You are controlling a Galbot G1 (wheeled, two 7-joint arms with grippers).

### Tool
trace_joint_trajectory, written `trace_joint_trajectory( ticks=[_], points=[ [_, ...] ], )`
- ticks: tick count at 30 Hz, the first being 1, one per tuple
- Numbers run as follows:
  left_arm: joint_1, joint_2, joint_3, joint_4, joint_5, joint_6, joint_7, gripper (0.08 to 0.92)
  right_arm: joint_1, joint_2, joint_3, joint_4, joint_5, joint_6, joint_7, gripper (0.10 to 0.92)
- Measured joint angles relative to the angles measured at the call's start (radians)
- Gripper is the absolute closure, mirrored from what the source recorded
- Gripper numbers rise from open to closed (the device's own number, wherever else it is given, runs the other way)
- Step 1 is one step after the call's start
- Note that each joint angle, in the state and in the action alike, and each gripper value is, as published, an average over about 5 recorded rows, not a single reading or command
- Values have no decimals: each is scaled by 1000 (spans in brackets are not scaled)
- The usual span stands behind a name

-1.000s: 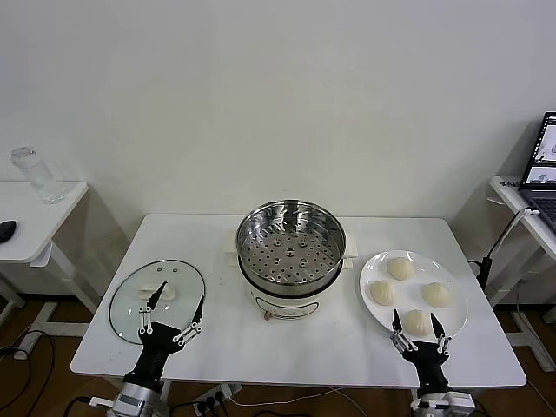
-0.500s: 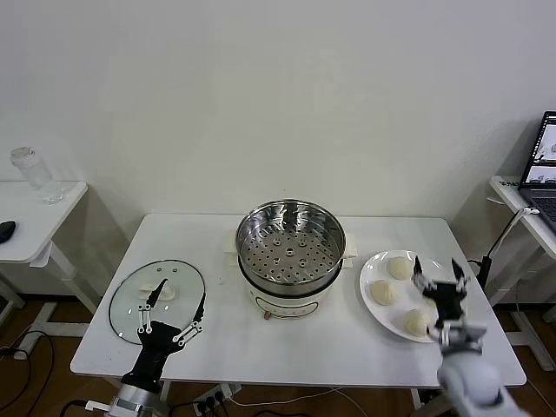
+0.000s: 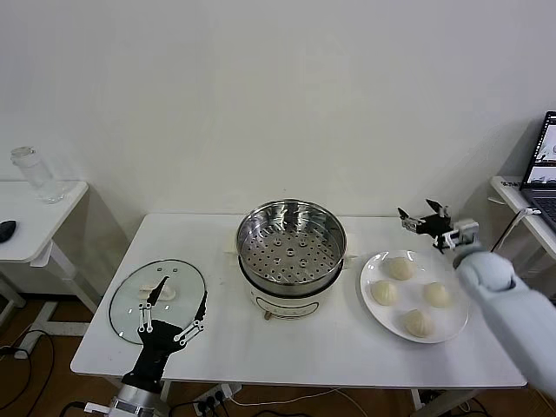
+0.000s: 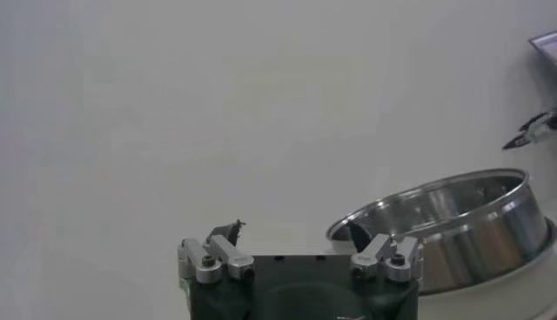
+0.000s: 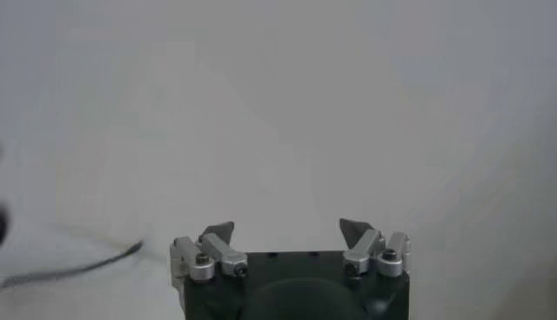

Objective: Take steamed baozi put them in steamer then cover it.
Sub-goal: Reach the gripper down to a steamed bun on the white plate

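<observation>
The steamer (image 3: 291,243), a shiny perforated steel basket on a white pot base, stands mid-table and is empty; its rim also shows in the left wrist view (image 4: 452,228). Four cream-white baozi (image 3: 400,268) lie on a white plate (image 3: 456,317) to its right. The glass cover (image 3: 139,300) lies flat on the left. My right gripper (image 3: 424,212) is open and empty, raised in the air beyond the plate's far edge; its wrist view (image 5: 286,230) shows wall and a dark, thin object at left. My left gripper (image 3: 181,298) (image 4: 296,233) is open and empty at the cover's near right edge.
A side table with a clear jar (image 3: 35,174) stands far left. A laptop (image 3: 543,161) sits on a desk at the far right. The white table's front edge (image 3: 295,375) runs just before my left arm.
My right arm has swung up from the table's front edge, across the plate, to high above the plate's far side. The left arm has not moved.
</observation>
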Motion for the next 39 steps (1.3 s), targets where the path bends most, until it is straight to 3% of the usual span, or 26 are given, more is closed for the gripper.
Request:
trace_joint_trajectory(
  ticks=[8,14,25,39],
  points=[
    [11,-7,-6,-17,0,4,-2,177,239,8,-228,-162,-211,29,-406,203],
    [19,-13,-18,-28,0,7,-3,177,342,49,-333,-254,-387,64,-582,203],
    [31,-20,-29,-31,0,5,-4,177,414,168,-417,-400,-626,124,-696,203],
    [34,-26,-32,-23,-3,0,-7,177,424,270,-432,-517,-791,167,-711,203]
  ],
)
